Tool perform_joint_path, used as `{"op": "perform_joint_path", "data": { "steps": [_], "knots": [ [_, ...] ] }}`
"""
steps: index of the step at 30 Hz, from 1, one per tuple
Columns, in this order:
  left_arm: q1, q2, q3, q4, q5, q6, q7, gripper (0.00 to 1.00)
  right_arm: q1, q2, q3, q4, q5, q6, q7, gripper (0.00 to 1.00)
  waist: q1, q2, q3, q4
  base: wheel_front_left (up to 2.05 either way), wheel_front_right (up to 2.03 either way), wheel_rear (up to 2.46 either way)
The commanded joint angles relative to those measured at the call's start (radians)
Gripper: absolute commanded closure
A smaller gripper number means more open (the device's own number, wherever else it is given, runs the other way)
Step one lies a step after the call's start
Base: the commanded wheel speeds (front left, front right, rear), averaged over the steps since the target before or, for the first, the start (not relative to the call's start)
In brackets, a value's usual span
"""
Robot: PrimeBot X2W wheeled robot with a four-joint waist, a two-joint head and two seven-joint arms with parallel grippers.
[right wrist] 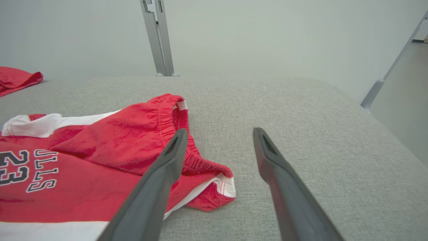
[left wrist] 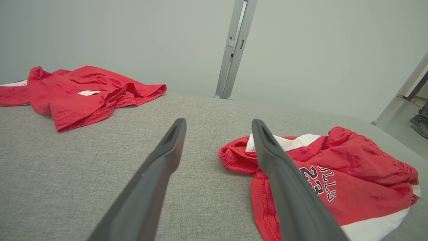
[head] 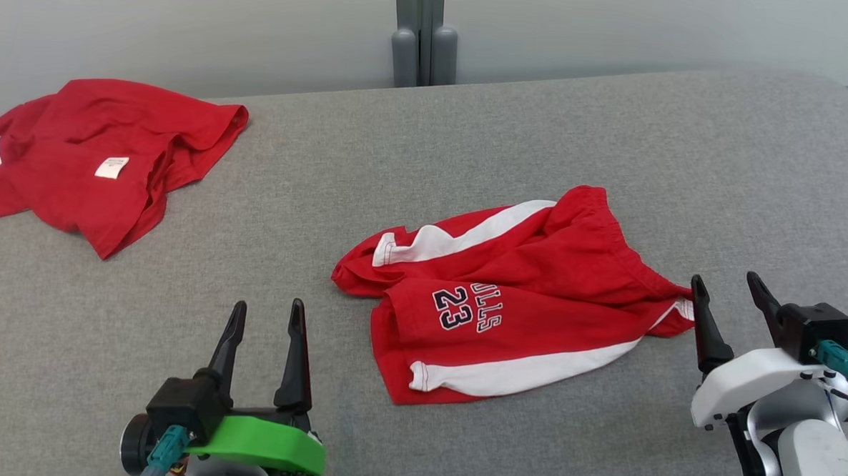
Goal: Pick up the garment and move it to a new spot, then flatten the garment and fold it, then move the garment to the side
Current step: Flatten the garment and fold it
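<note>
Down at the lower right, your right gripper [head: 723, 277] has its two dark fingers spread wide, with nothing held between them. It sits over the gray cloth top [head: 614, 146]. Just to the left of its left finger lie the red shorts [head: 528, 300], with the bunched waistband end nearest that finger. The finger does not touch the cloth. The shorts are crumpled, with white stripes and a "23" on them. Your left gripper [head: 269, 303] is spread wide too and holds nothing. The shorts lie to its right, near it but apart. Far up and to the left of your left gripper lies a second red garment [head: 106, 152] with a small white tag [head: 111, 168], well apart from the shorts. Past both grippers, at the far edge, a gray post [head: 424, 30] stands by the pale wall.
</note>
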Motion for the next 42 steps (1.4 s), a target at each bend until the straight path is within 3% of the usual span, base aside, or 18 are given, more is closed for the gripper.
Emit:
{"op": "perform_joint_path", "data": {
  "steps": [1,13,35,42],
  "knots": [
    [0.012,0.002,-0.002,-0.001,0.001,0.004,-0.001,0.0,0.016,0.01,0.006,-0.023,-0.01,-0.001,-0.016,0.0,0.0,0.0,-0.023,-0.01,0.0,0.0,0.0],
    [0.047,0.002,0.007,0.019,0.013,0.003,-0.001,0.0,0.025,0.078,0.056,-0.084,-0.016,-0.001,-0.105,0.0,0.0,0.0,-0.093,-0.003,0.0,0.0,0.0],
    [0.084,0.002,0.038,0.017,0.031,0.013,-0.001,0.0,0.034,0.088,0.073,-0.01,0.009,-0.001,-0.152,0.0,0.0,0.0,-0.092,0.019,0.0,0.0,0.0],
    [0.043,0.002,-0.052,0.109,0.043,-0.029,0.066,0.0,0.031,0.088,0.071,-0.003,0.008,-0.001,-0.147,0.0,0.0,0.0,-0.077,0.005,0.0,0.0,0.0]
  ]
}}
